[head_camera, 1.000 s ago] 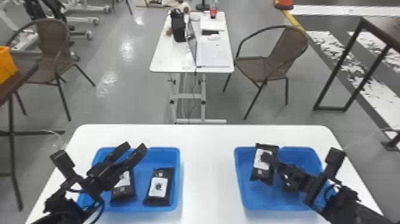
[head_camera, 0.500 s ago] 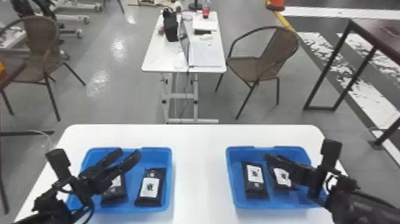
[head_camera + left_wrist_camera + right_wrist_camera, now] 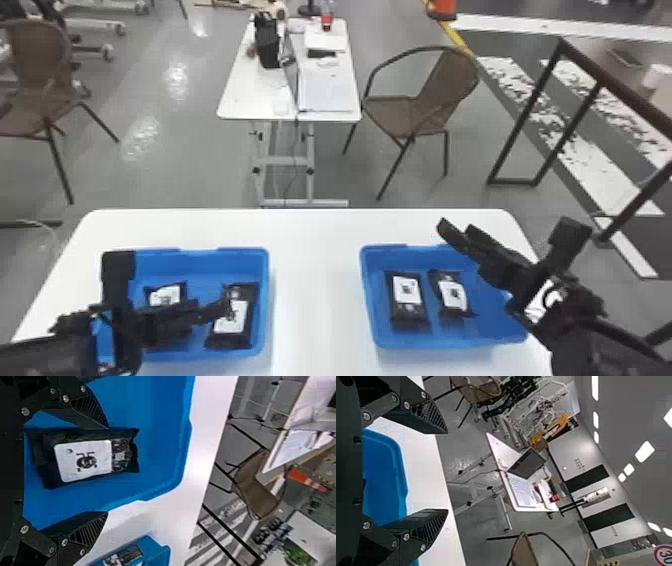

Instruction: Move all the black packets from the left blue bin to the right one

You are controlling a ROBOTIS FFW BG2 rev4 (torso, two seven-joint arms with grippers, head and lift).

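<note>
My left gripper (image 3: 226,309) is over the left blue bin (image 3: 264,295), beside the right-hand black packet (image 3: 232,320). In the left wrist view, the open left gripper (image 3: 107,470) has a black packet (image 3: 83,461) lying between its spread fingers. Another packet (image 3: 166,295) lies in that bin, partly behind the left arm. The right blue bin (image 3: 369,305) holds two black packets, one (image 3: 407,300) left of the other (image 3: 452,295), labels up. Raised above this bin's far side is my right gripper (image 3: 454,230). The right wrist view has the right gripper (image 3: 447,471) open and holding nothing.
Both bins stand on a white table (image 3: 317,295), with bare tabletop between them. Beyond it are a smaller white table (image 3: 260,92) with a laptop, brown chairs (image 3: 410,110) and a dark-framed table (image 3: 595,75) at the right.
The black packet held by my right gripper was released into the right bin, and that gripper moved up and away. My left gripper moved rightward to the right-hand packet. The head view shifted.
</note>
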